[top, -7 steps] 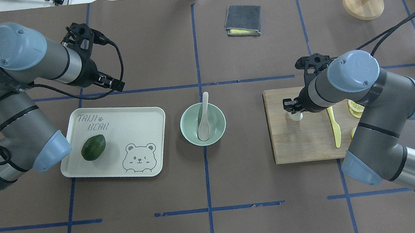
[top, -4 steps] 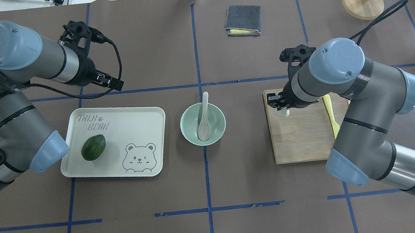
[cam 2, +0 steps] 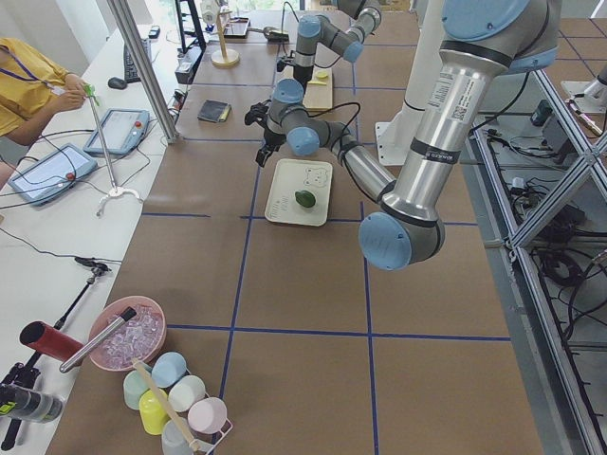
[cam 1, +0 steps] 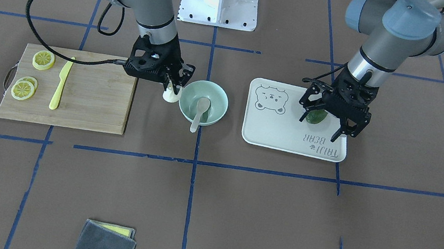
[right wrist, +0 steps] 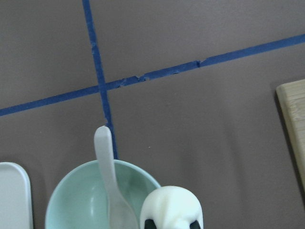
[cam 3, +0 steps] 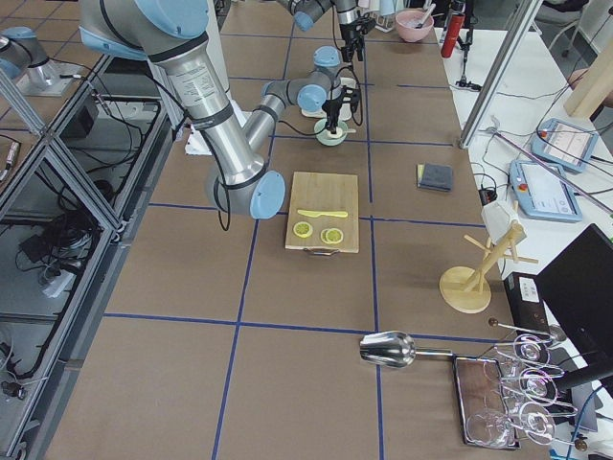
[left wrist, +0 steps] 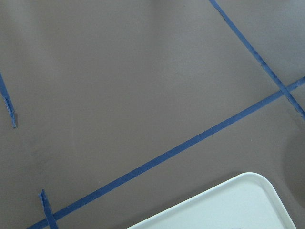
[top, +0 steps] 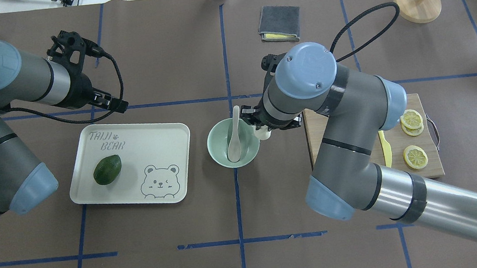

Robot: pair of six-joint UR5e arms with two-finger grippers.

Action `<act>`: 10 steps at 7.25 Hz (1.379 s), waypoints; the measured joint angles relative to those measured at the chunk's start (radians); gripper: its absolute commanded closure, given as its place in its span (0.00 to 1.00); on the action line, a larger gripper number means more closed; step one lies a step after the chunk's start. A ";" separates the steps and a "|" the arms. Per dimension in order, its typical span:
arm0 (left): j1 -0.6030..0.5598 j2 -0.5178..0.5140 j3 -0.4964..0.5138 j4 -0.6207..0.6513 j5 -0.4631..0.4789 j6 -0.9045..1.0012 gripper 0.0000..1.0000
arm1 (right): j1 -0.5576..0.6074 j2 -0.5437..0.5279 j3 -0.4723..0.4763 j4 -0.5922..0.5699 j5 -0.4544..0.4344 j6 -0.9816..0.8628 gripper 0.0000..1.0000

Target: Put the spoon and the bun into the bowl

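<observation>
The mint-green bowl (top: 213,150) stands at the table's middle, with the pale spoon (top: 234,135) lying in it, handle over the far rim. My right gripper (top: 261,128) is shut on the white bun (top: 264,134) and holds it just outside the bowl's right rim. In the front view the bun (cam 1: 170,96) hangs beside the bowl (cam 1: 220,98), below the right gripper (cam 1: 172,86). The right wrist view shows the bun (right wrist: 171,206), the bowl (right wrist: 66,202) and the spoon (right wrist: 106,162). My left gripper (cam 1: 322,124) is open and empty, raised over the tray's far edge.
A white bear tray (top: 151,138) left of the bowl holds a dark green avocado (top: 107,169). A wooden cutting board (cam 1: 87,93) on the right carries a yellow knife (cam 1: 61,82) and lemon slices (cam 1: 43,60). A grey cloth (top: 279,22) lies at the far middle.
My right arm has carried the bun left from the cutting board to the bowl's right rim. My left arm has drawn back a little to the left.
</observation>
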 measured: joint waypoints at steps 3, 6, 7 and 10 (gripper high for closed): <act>0.000 0.002 -0.003 -0.001 0.001 -0.001 0.10 | -0.039 0.068 -0.059 0.001 -0.024 0.045 0.46; 0.000 0.002 -0.004 0.000 0.002 -0.001 0.10 | -0.054 0.078 -0.077 0.002 -0.029 0.052 0.01; -0.001 0.002 -0.004 0.000 0.002 -0.001 0.10 | -0.056 0.077 -0.075 0.004 -0.029 0.054 0.00; -0.063 0.086 -0.017 0.000 -0.003 0.136 0.09 | -0.004 -0.048 0.065 -0.002 0.006 0.027 0.00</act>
